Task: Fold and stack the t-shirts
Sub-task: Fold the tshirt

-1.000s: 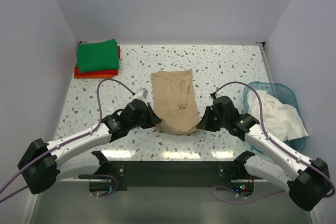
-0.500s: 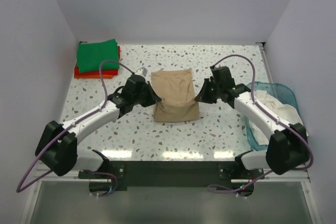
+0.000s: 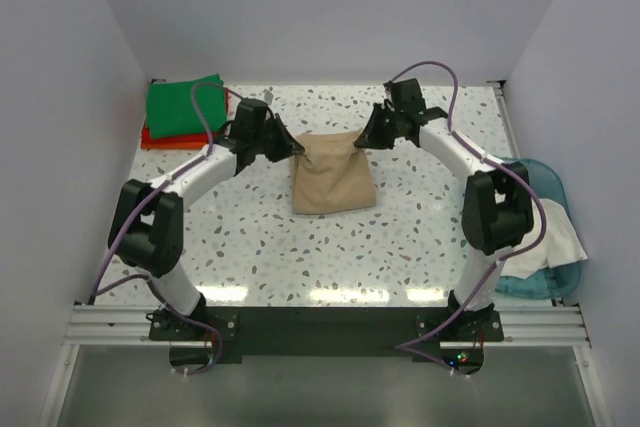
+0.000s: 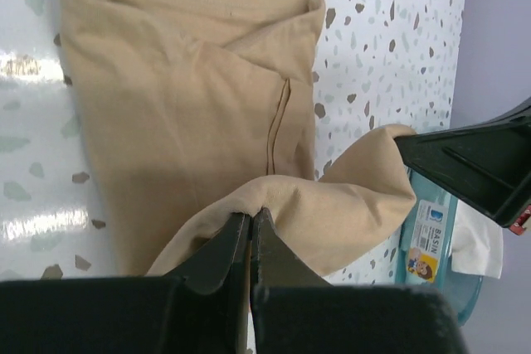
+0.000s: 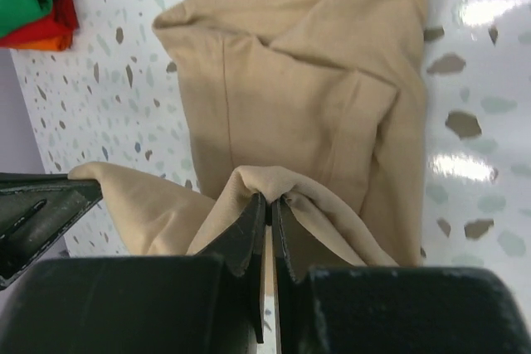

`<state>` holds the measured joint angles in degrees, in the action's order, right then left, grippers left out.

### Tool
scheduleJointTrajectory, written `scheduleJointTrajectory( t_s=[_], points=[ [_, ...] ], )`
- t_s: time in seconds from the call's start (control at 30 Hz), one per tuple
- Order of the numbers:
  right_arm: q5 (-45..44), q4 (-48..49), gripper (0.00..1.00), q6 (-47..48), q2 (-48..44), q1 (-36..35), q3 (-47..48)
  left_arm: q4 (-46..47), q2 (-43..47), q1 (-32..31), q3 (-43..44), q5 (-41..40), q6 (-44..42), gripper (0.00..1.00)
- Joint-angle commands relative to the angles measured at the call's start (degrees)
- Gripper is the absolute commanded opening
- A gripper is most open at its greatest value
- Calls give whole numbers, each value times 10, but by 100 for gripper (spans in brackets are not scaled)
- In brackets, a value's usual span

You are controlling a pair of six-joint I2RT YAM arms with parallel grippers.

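**Both corners pinched on the tan t-shirt (image 3: 335, 185)**

It lies mid-table, half folded. Your left gripper (image 3: 293, 147) and right gripper (image 3: 366, 139) are each clenched on a cloth corner, at its 11 and 1 o'clock. Expect light, limp fabric that sags between the grips. Hold it by the corners and keep it taut.

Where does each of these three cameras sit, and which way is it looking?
Top: overhead behind the arms, looking down at the table; both arms show.
Left wrist: mounted there, looking down past the shut left hand.
Right wrist: likewise, past the right hand.
Shared: all see the tan t-shirt both hands pinch.
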<state>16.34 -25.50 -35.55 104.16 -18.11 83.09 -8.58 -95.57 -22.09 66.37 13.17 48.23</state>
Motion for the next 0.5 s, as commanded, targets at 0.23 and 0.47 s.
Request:
scheduleJointTrajectory(
  t_s=[0.23,0.47],
  points=[
    [67,12,0,-17,191,34,231,67,-150,77,131,84,-10,0],
    [97,46,24,-42,294,58,318,147,-222,115,158,129,8,14]
  ],
)
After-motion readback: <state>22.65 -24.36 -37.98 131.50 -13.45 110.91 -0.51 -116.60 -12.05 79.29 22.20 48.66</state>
